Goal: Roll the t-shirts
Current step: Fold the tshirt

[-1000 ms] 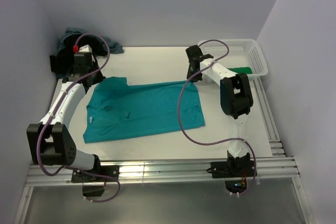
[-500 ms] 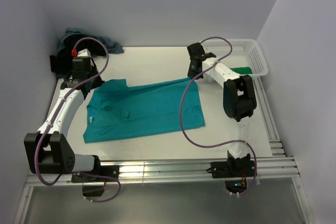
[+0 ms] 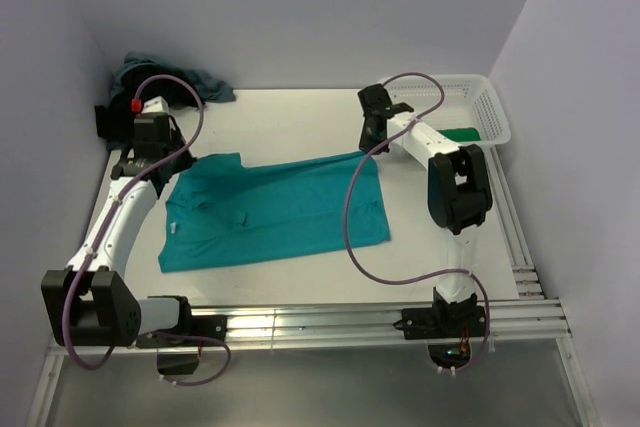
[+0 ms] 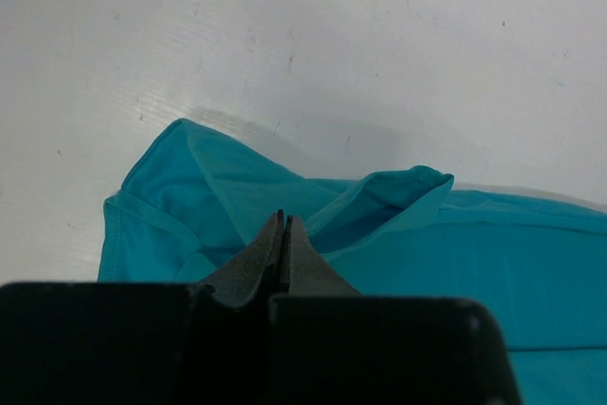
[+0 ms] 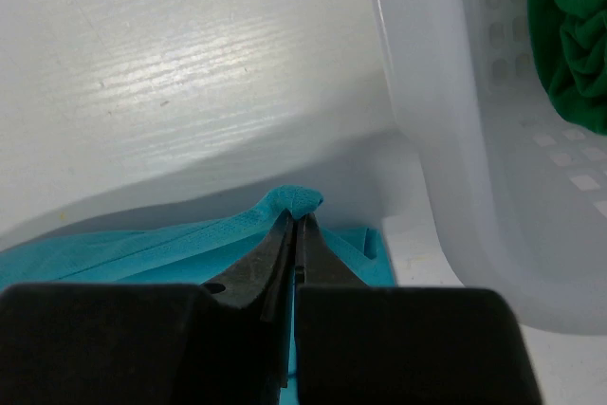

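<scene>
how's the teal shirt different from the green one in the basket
The teal t-shirt lies spread out on the table; the green t-shirt is bunched up inside the white basket. The left gripper and right gripper are each shut on the teal t-shirt's far edge; nothing touches the green t-shirt. The teal one shows far more area. Both are plain, single-colour cloth.

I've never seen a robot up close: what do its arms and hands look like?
The left arm and right arm are white with chunky black joints, each trailing a purple cable. The left hand and right hand have black tapered fingers.
</scene>
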